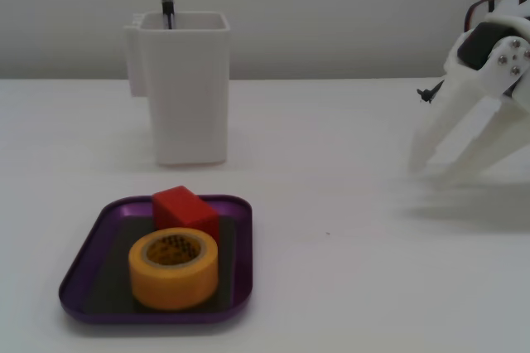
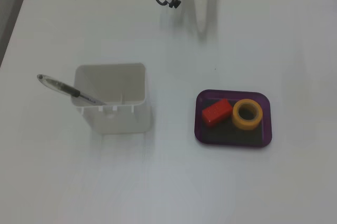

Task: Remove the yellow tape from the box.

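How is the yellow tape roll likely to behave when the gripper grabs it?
The yellow tape lies flat on its side in the purple tray, so it probably won't roll unless tipped on edge. Its hollow core suggests it is light. The red block close behind may get nudged.

Seen from above in a fixed view, the box (image 2: 266, 121) sits at four o'clock on the table (image 2: 168, 182); inside it, the tape (image 2: 247, 114) lies at three o'clock, the block (image 2: 216, 112) touching at nine; the container (image 2: 113, 100), holding a pen (image 2: 68, 90), stands well apart at nine o'clock; the gripper (image 2: 202, 21) rests at twelve.
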Controlling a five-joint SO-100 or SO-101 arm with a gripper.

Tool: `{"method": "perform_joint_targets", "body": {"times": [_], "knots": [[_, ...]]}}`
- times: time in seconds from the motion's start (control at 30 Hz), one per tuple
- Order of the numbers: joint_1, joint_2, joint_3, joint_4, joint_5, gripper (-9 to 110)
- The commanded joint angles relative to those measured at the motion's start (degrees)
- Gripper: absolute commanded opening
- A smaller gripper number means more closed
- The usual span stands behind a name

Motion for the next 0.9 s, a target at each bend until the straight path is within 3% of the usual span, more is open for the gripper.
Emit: {"method": "perform_joint_targets", "body": {"times": [0.0,0.6,0.87], "knots": [[-0.18,3.60,1.14,-1.93,0.35,0],[0.35,3.60,0.26,-5.45,0.18,0],[0.53,-4.04,-15.38,-14.50,0.26,0]]}}
